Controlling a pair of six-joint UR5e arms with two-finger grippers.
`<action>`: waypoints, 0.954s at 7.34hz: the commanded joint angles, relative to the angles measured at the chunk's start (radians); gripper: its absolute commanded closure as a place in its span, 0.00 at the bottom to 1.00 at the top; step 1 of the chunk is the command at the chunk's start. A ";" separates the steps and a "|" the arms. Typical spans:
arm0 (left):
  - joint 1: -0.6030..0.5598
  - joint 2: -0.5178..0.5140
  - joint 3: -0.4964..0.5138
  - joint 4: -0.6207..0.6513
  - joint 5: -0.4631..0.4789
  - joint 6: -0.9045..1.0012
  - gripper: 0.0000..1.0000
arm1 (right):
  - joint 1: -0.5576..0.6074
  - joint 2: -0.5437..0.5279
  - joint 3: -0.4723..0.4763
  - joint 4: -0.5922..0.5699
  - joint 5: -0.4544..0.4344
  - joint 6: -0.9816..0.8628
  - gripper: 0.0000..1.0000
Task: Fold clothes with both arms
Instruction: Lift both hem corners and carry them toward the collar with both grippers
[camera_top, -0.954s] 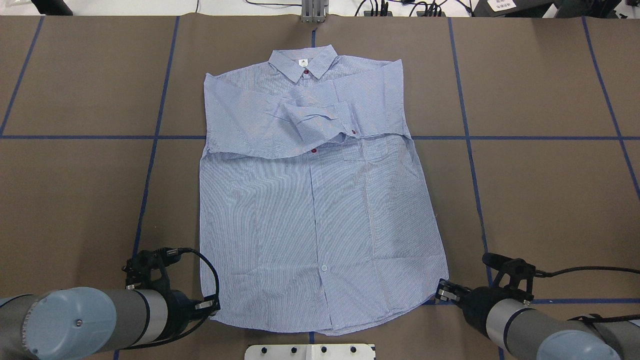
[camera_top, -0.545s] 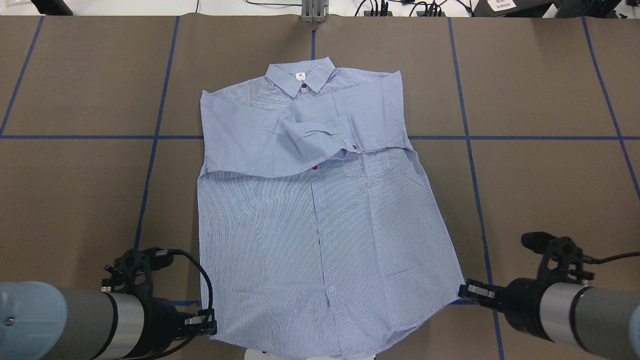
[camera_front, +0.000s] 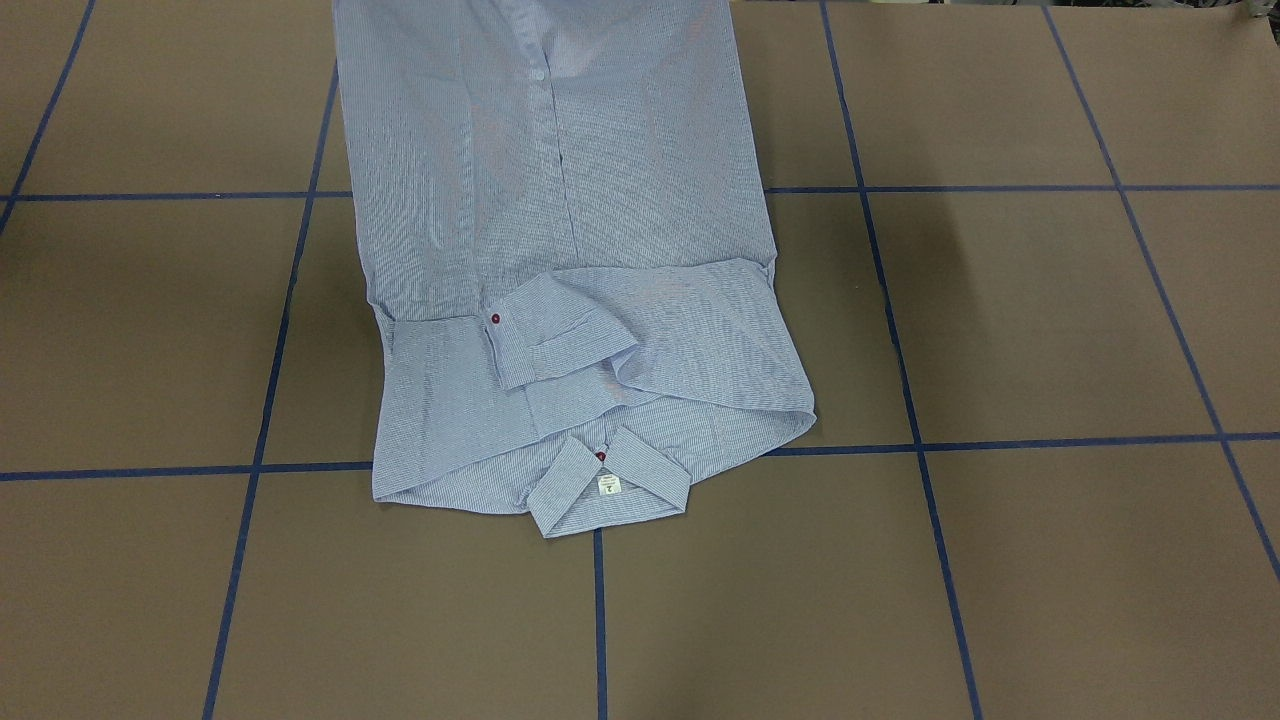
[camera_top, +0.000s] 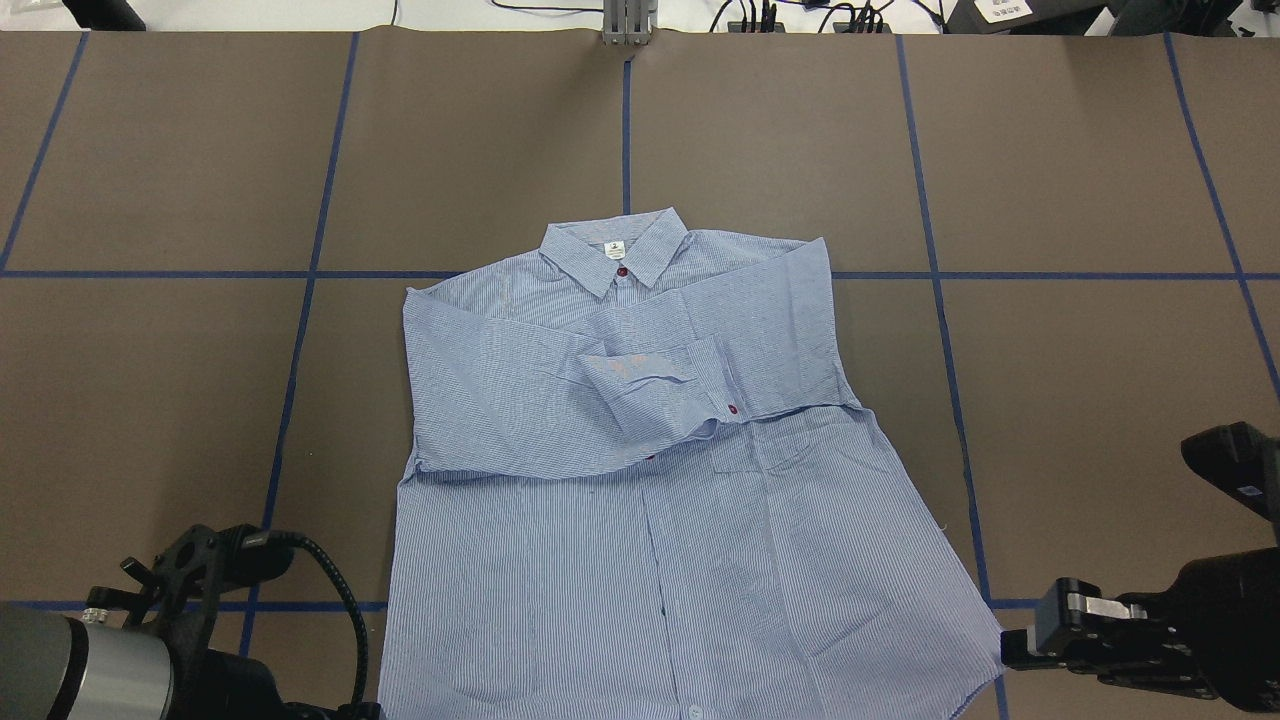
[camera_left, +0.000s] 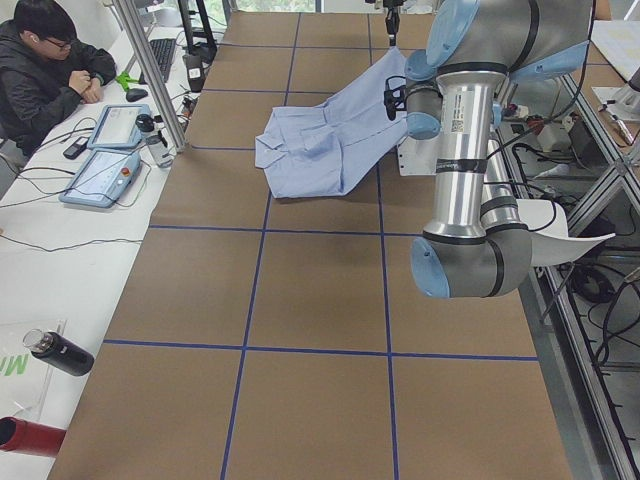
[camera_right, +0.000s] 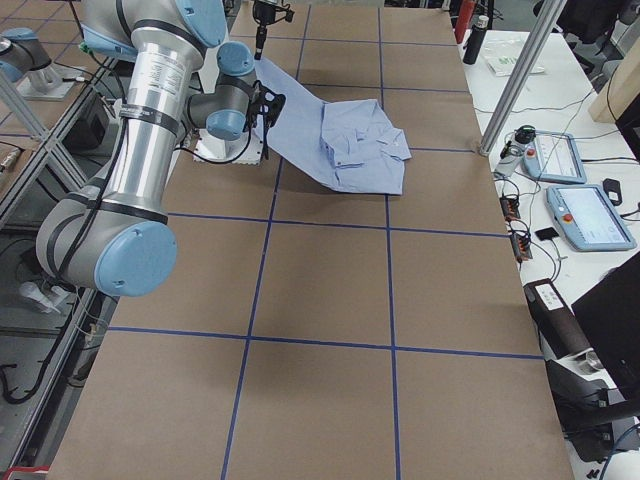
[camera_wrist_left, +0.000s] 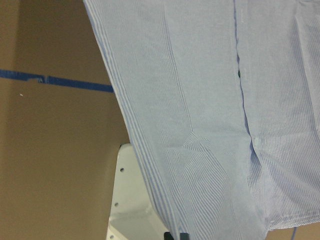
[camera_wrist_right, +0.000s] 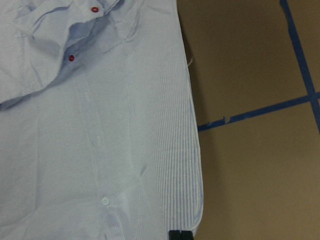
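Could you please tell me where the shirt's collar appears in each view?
Front-facing: collar at bottom centre.
Overhead: centre, above the middle.
Exterior left: upper left of centre.
Exterior right: upper right of centre.
Left wrist: absent.
Right wrist: absent.
Shared landmark: red cuff button.

- One light-blue, white-striped long-sleeved button-up shirt (camera_top: 640, 520).
- Two grey metal tube-shaped robot arms with pale-blue joint caps: the left arm (camera_left: 465, 150) and the right arm (camera_right: 150, 130).
- Two dark red round buttons (camera_front: 495, 318) (camera_front: 600, 456) in the front-facing view.
- One small white neck label (camera_front: 608, 485).
- One seated person in a black jacket (camera_left: 45, 80).
- Two grey-and-blue screen tablets (camera_left: 100, 178) (camera_left: 122, 125).
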 joint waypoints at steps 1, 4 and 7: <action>-0.091 -0.016 0.046 0.072 0.001 0.004 1.00 | 0.126 0.054 -0.137 -0.007 -0.009 -0.115 1.00; -0.297 -0.019 0.123 0.076 0.003 0.105 1.00 | 0.224 0.278 -0.382 -0.057 -0.107 -0.244 1.00; -0.438 -0.139 0.220 0.078 0.003 0.107 1.00 | 0.309 0.704 -0.402 -0.543 -0.107 -0.291 1.00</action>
